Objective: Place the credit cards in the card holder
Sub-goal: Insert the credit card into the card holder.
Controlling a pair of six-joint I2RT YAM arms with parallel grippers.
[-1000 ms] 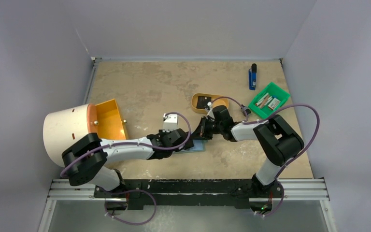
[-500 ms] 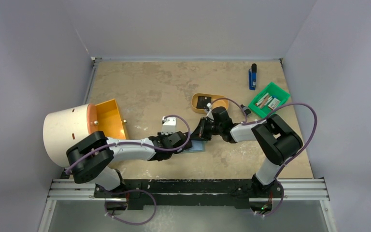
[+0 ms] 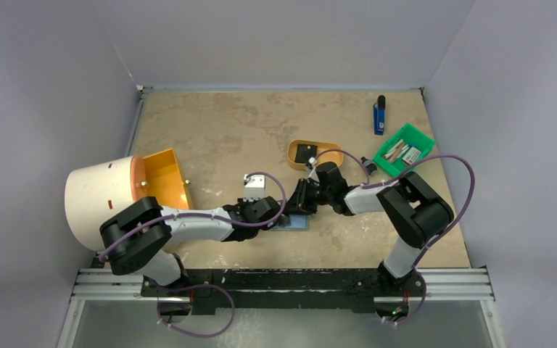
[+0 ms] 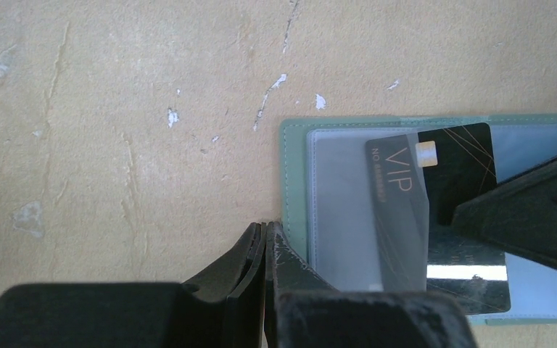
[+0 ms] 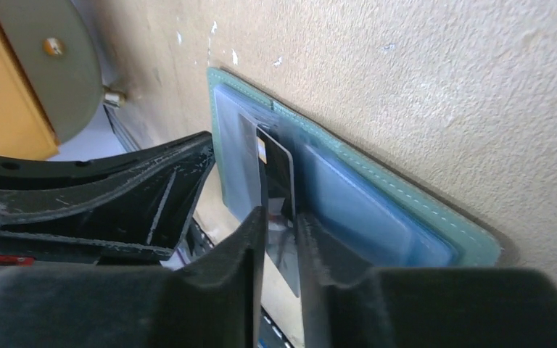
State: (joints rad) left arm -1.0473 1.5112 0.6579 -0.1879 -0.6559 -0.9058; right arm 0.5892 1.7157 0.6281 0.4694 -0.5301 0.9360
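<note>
Since a second ago the left claw has sunk slightly and the right claw (image 5: 281, 216) has eased slightly nearer the bases. The left arm lies low, stretched rightward across the worktop (image 3: 217, 130). The right arm (image 3: 377, 192) folds at the elbow with its forearm pointing left. They meet at the card holder (image 4: 294, 181), open flat near the worktop's front middle. A black credit card (image 4: 464, 167) lies angled on it, one side under a clear sleeve. The tan oval tray (image 3: 328, 148) holds a small black square item (image 3: 305, 152). The left claw (image 4: 265, 230) is closed, tips together at the holder's edge. The right claw's jaws stand narrowly apart, the card between them.
</note>
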